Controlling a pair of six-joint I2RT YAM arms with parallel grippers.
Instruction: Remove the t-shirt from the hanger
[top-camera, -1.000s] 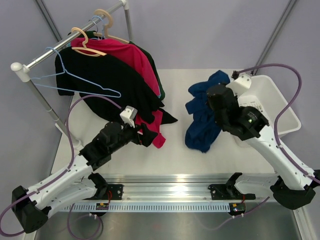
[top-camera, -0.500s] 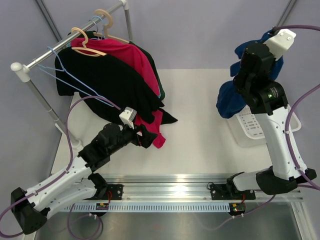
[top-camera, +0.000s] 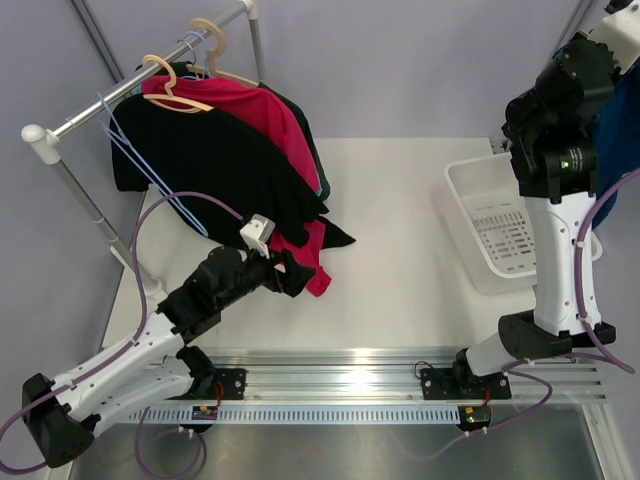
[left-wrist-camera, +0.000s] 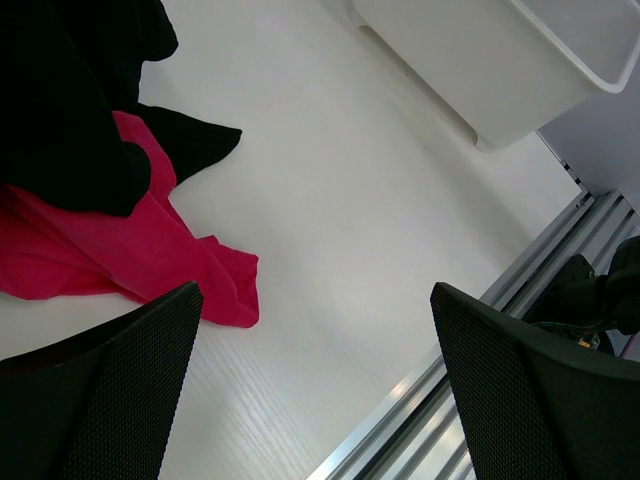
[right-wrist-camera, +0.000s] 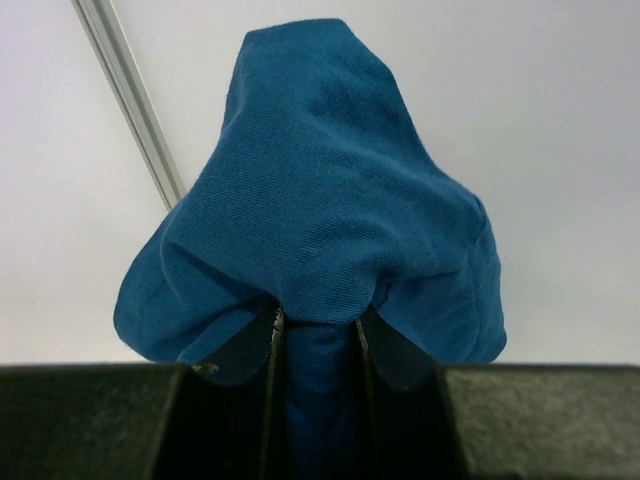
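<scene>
far left, on the rail (top-camera: 130, 85): a bare blue wire hanger (top-camera: 150, 165), tilted, close against a black shirt (top-camera: 220, 160) and a red shirt (top-camera: 275, 115) on wooden hangers (top-camera: 175, 88). could swing or slip off the rail if bumped.

just right of those, low over the table (top-camera: 400, 290): the left gripper (left-wrist-camera: 312, 300), jaws spread wide, holding nothing, with the red hem lying just beside it. risks catching that hem on any careless sweep and dragging the red shirt down.

further right: the white basket (top-camera: 455, 190), standing near the table's right edge.

far right, raised high: the right gripper (right-wrist-camera: 315, 325), jaws pinched nearly together on a bunched fold of the blue t-shirt (right-wrist-camera: 320, 200). already off the hanger, dangling at the frame edge beyond the basket. grips only a small fold, so could lose the cloth mid-swing and drop it on the table or off the side. hangs long as well; could drape over the basket rim or snag on the arm if lowered off-centre.
</scene>
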